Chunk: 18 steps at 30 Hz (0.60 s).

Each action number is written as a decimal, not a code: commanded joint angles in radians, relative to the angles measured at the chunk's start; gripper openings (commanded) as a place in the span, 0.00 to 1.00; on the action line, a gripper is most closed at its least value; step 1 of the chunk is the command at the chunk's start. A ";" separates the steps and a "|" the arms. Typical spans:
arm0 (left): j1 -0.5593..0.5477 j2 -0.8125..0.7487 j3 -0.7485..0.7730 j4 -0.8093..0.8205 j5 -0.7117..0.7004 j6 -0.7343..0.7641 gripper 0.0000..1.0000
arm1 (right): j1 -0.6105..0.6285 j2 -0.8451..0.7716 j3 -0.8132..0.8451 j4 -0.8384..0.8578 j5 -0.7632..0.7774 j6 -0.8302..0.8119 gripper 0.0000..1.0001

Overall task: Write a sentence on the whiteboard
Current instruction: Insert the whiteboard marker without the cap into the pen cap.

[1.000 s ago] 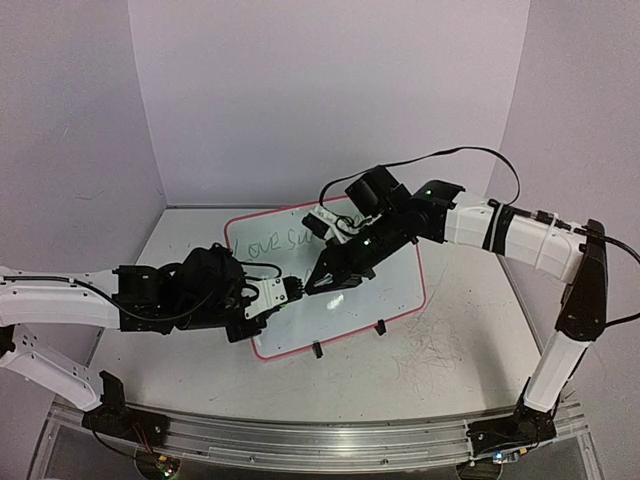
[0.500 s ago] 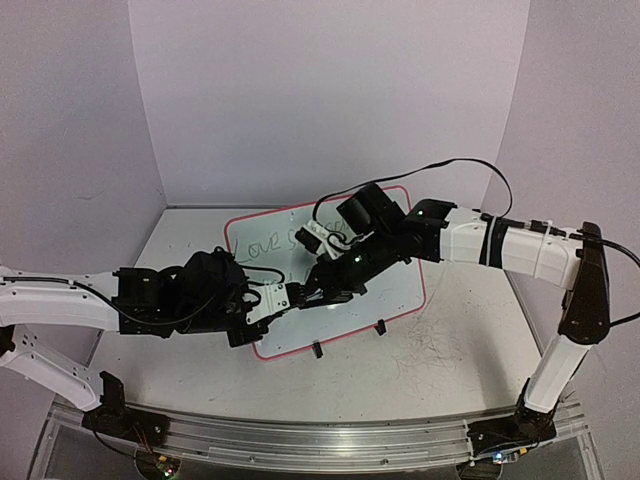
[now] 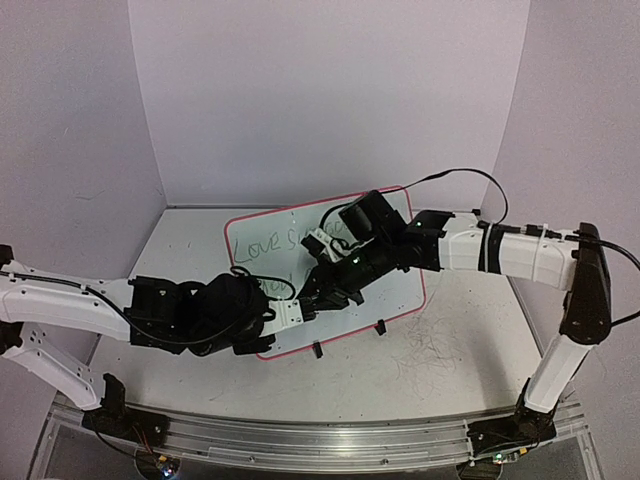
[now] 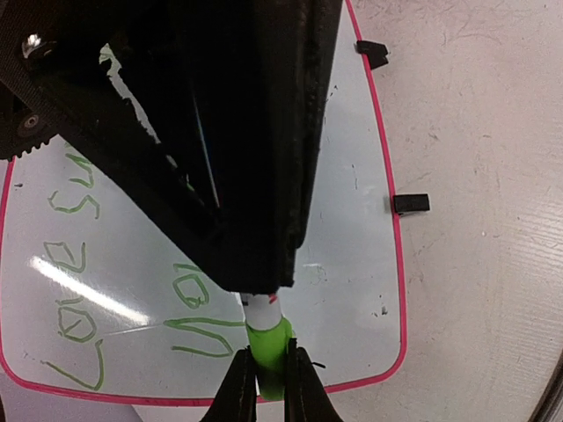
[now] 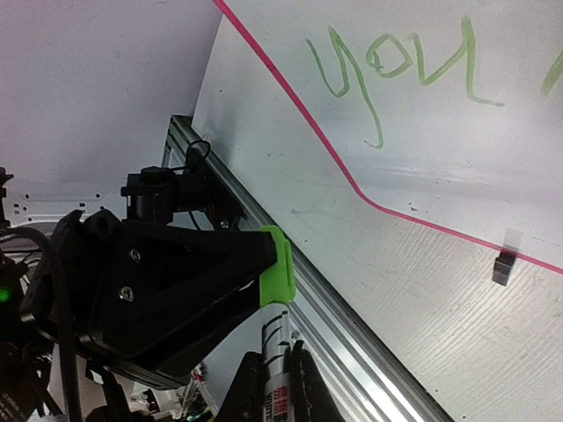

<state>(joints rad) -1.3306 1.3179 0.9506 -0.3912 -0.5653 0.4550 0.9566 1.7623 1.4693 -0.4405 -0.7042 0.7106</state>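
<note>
I read left gripper [image 4: 268, 387] pinching green cap [image 4: 268, 341], right gripper [image 5: 277, 391] clamping marker [image 5: 274, 338]: recapping over whiteboard's [image 3: 395, 285] near-left part; sentence [image 3: 265, 245] looks finished.

Top view: the arms cover the whiteboard's [image 3: 395, 288] centre and near-left corner; the sentence [image 3: 262, 245] is partly hidden under them. Left wrist view: the right gripper [image 4: 258, 283] masks the marker barrel above the green cap [image 4: 268, 347]. Right wrist view: the marker [image 5: 275, 343] is cut by the bottom edge, its print too small to read.
</note>
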 commanded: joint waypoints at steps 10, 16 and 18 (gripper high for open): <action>-0.080 -0.022 -0.001 0.271 0.096 -0.165 0.13 | 0.079 -0.163 -0.317 0.416 0.055 -0.126 0.00; -0.080 -0.106 -0.017 0.178 0.246 -0.352 0.71 | 0.033 -0.273 -0.516 0.530 0.139 -0.368 0.00; -0.081 -0.133 -0.006 0.141 0.280 -0.398 0.75 | 0.024 -0.310 -0.579 0.615 0.133 -0.388 0.00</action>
<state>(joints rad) -1.4101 1.2643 0.9203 -0.2687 -0.4052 0.2106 1.0044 1.5310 0.9917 -0.0192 -0.6155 0.4782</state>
